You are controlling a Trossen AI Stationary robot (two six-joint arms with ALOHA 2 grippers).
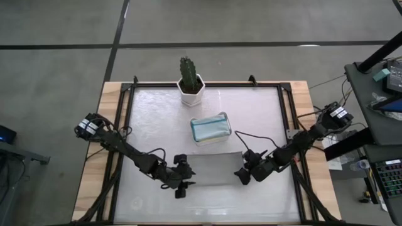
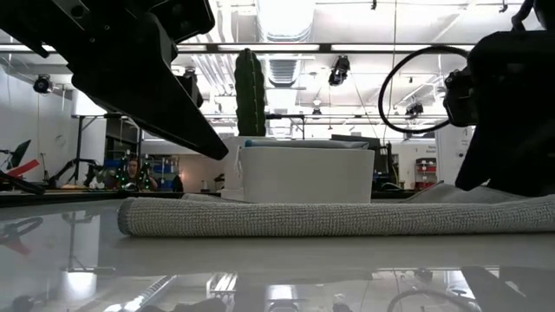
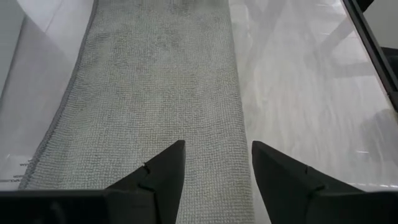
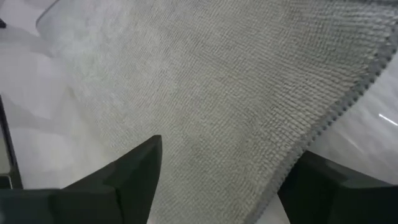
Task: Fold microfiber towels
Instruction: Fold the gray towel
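Grey towel (image 1: 213, 168), pale teal towel (image 1: 210, 129) in white tray (image 1: 211, 139), green cactus (image 1: 187, 70), white pot (image 1: 190, 94).

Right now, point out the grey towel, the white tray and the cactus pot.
grey towel (image 1: 213, 168): high view, middle of the folded cloth.
white tray (image 1: 227, 125): high view, its right rim.
cactus pot (image 1: 190, 93): high view, white pot's front wall.

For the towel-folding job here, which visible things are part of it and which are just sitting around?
Part of the job:
grey towel, folded on the table
teal towel in the white tray
left gripper and right gripper, both open at the grey towel's ends

Just around:
potted cactus
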